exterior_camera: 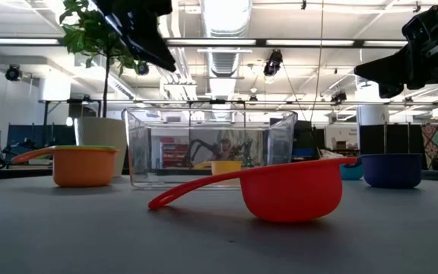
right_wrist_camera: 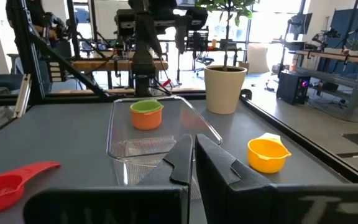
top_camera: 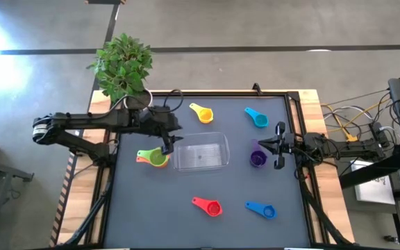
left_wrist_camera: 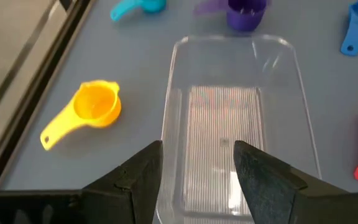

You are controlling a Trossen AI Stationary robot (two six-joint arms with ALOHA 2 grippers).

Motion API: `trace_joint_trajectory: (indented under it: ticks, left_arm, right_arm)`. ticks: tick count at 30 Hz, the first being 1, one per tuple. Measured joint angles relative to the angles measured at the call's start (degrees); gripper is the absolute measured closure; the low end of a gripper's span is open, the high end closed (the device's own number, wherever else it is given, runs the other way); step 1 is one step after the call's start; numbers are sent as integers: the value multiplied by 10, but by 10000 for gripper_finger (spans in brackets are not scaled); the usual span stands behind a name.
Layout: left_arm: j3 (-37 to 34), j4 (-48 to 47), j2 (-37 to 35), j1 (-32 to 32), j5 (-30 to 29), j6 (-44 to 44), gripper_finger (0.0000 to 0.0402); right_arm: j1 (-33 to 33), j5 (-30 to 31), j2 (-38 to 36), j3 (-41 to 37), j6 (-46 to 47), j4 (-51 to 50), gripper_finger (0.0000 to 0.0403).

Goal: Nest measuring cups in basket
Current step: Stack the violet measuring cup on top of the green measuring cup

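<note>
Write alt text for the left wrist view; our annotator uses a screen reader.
The left pincer, fingers apart and empty, hovers over one end of the empty clear basket. A yellow cup lies beside the basket; a purple cup sits past its far end.

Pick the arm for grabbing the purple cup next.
Right. The right gripper sits shut right beside the purple cup; the left gripper is across the basket, near the green-in-orange pair.

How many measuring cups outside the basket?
7, all on the table: yellow plastic cup, light blue, purple, red, blue, and green nested in orange. The clear plastic tub is empty.
</note>
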Motion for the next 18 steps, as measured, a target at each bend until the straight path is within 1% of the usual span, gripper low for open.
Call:
trace_joint_trajectory:
  ticks: [5,18]
  left_arm:
    - [0,27,0,0,0,21,221]
    - [0,49,0,1,0,23,221]
  right_arm:
    - [0,0,0,0,0,0,394]
    - [0,0,0,0,0,0,394]
